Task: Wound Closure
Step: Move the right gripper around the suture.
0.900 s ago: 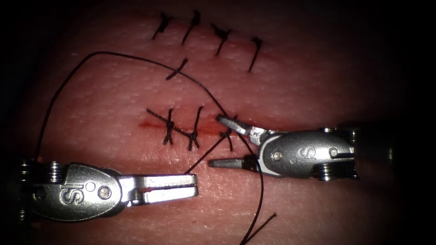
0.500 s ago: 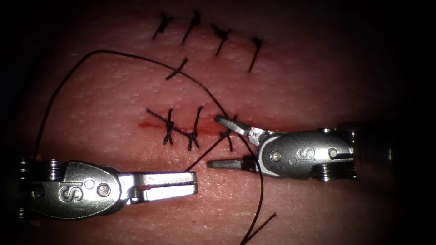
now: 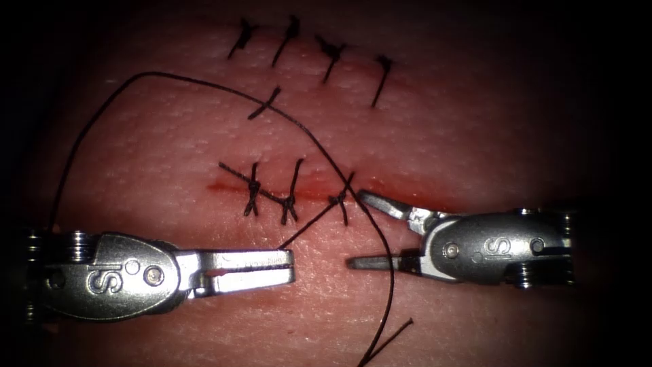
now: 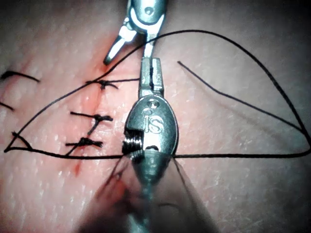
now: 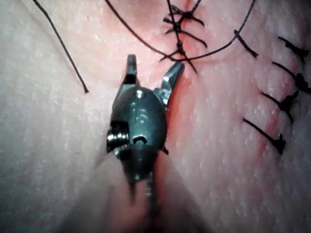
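Nearest the endoscope: a loose cut end of thread (image 3: 394, 338) on the tissue (image 3: 475, 122). Left tool (image 3: 288, 265): jaws closed on the thread (image 3: 309, 228), one strand running taut up to the third knot (image 3: 337, 199). Right tool (image 3: 360, 231): jaws spread wide, holding nothing, right of that knot. Needle not seen. Cut (image 3: 272, 192), with red fluid (image 3: 221, 185) along it: 3 knotted stitches counted. Farther back, 4 more stitches (image 3: 326, 54). One long thread loop (image 3: 136, 81) arcs left.
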Robot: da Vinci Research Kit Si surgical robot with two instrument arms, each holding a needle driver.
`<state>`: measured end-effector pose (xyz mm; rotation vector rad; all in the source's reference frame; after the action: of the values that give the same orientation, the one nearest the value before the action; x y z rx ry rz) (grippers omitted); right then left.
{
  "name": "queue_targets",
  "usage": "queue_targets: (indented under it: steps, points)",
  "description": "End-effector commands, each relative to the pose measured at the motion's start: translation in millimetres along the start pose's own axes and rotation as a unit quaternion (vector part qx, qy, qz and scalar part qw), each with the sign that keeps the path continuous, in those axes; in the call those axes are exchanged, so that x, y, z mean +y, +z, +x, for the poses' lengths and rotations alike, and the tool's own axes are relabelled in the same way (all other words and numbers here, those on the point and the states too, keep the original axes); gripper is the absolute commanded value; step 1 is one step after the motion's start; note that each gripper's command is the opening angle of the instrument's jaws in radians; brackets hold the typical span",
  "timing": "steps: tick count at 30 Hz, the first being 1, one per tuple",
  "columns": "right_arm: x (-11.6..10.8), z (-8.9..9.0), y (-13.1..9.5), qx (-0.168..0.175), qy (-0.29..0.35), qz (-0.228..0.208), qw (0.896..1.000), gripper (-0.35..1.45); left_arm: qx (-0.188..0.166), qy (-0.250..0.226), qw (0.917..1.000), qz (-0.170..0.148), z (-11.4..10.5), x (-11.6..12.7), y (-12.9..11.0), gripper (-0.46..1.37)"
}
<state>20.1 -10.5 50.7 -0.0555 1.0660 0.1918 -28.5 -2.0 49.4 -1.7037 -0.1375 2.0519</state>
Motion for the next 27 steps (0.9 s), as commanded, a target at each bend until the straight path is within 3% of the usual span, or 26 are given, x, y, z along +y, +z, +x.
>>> queue_targets:
  steps: [1,5,10,17,27]
  points:
    - [0.2,-0.1,-0.6,-0.007,0.000,0.002,1.000,0.90,0.000,0.001,1.0000,-0.005,-0.1,0.1,0.0,-0.35]
    - [1.8,-0.3,-2.8,-0.020,0.007,-0.007,1.000,0.88,0.000,0.001,1.0000,-0.004,-0.2,0.2,0.1,-0.35]
    - [4.7,1.1,-4.7,-0.030,0.012,-0.022,0.999,0.88,0.000,0.001,1.0000,-0.004,-0.2,0.2,0.2,-0.35]
    - [6.0,2.6,-4.3,-0.029,0.013,-0.028,0.999,0.87,0.000,0.001,1.0000,-0.004,-0.2,0.2,0.2,-0.35]
    - [5.9,7.2,-3.2,-0.005,0.028,-0.023,0.999,0.87,0.000,0.001,1.0000,-0.004,-0.2,0.2,0.2,-0.35]
